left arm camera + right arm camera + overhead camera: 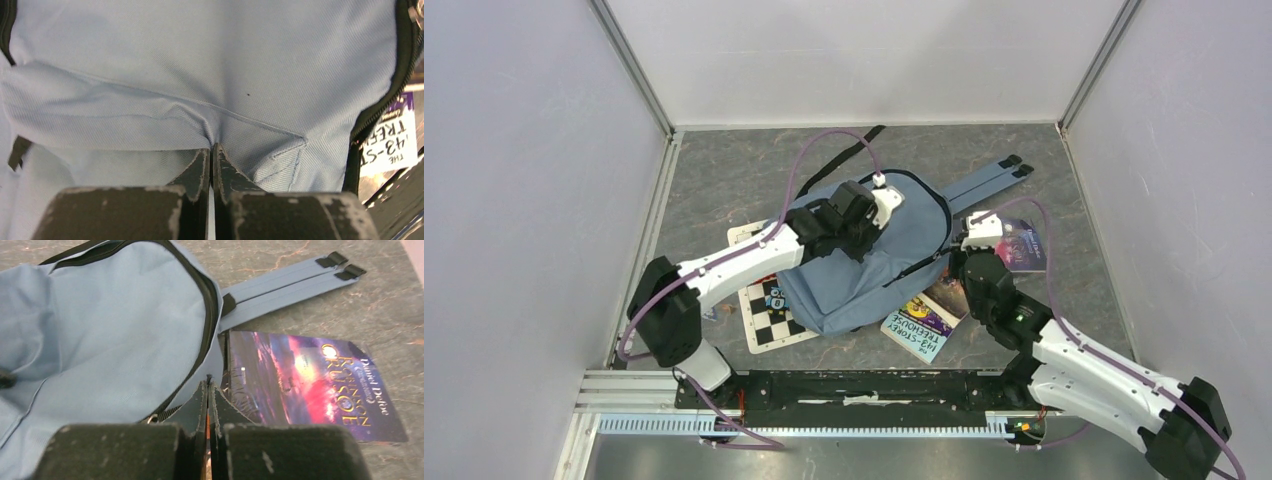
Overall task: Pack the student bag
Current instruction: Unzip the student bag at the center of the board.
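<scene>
The student bag (854, 290), grey-blue with black zip trim, lies flat in the middle of the floor, its blue straps (989, 180) stretched out to the far right. My left gripper (871, 228) sits on top of the bag. In the left wrist view it (213, 147) is shut on a puckered fold of the bag's fabric (210, 65). My right gripper (959, 250) is at the bag's right edge by the zip. Seen from the right wrist, it (207, 382) is shut, with a dark bit of the bag's rim (212, 360) between its tips.
A purple Robinson Crusoe book (310, 382) lies right of the bag beside my right gripper. A treehouse book (919, 328) pokes out under the bag's near edge, and a chessboard book (772, 315) under its left side. Grey walls enclose the floor on three sides.
</scene>
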You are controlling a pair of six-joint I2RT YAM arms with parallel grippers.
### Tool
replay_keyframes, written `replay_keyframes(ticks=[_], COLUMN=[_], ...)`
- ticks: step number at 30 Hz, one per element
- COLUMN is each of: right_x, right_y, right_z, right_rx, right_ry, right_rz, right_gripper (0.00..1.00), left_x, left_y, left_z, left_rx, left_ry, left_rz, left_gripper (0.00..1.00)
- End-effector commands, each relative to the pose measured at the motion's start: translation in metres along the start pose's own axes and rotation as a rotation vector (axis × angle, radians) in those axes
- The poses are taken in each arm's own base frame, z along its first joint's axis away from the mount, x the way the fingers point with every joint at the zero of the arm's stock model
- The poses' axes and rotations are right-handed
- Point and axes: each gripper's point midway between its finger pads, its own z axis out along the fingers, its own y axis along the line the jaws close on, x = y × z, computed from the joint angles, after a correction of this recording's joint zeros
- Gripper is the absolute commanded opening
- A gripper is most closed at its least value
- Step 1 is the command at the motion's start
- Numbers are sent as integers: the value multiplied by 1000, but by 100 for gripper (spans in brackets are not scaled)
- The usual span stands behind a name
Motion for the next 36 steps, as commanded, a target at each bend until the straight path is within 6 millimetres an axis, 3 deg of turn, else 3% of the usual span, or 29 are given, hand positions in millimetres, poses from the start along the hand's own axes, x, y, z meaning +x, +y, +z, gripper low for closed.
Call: replay_keyframes(ticks=[1, 10, 16, 17, 18, 19, 20, 21, 22, 24, 27, 29, 32, 36], right_x=[-41, -54, -55, -56, -57, -58, -58, -58, -57, -56, -63, -69, -71, -72], right_y=[-17, -32, -18, -14, -9, -5, 0, 5, 9, 16, 25, 31, 31, 28], right_z=[9, 41, 43, 41, 39, 36, 34, 32, 30, 25, 21, 19, 17, 15], right_rx=[98, 66, -39, -61, -94, -121, -154, -181, -208, -247, -294, -326, -326, -318], right_ry=[-66, -36, -33, -36, -40, -43, -40, -37, -32, -28, -57, -52, -48, -57], right_rz=[-39, -29, -21, -13, -10, -5, -2, 5, 13, 54, 105, 104, 122, 121], right_gripper=[0, 0, 0, 0, 0, 0, 0, 0, 0, 0, 0, 0, 0, 0], left_x=[-13, -16, -22, -26, -29, -34, -38, -44, -52, -66, -86, -93, -99, -104], left_y=[-1, -15, -21, -21, -22, -23, -25, -27, -30, -40, -73, -92, -114, -111], left_z=[-24, -35, -39, -41, -43, -47, -51, -57, -64, -78, -98, -101, -85, -45], left_rx=[-30, -1, -3, -7, -9, -5, 0, 5, 17, 61, 217, 271, 296, 164], left_ry=[-70, -140, -168, -178, -187, -204, -224, -249, -281, -349, -468, -519, -534, -492], left_rz=[249, 338, 345, 335, 320, 305, 294, 281, 265, 222, 162, 140, 124, 90], left_gripper=[2, 2, 2, 9, 26, 53, 73, 90, 99, 100, 100, 100, 100, 100])
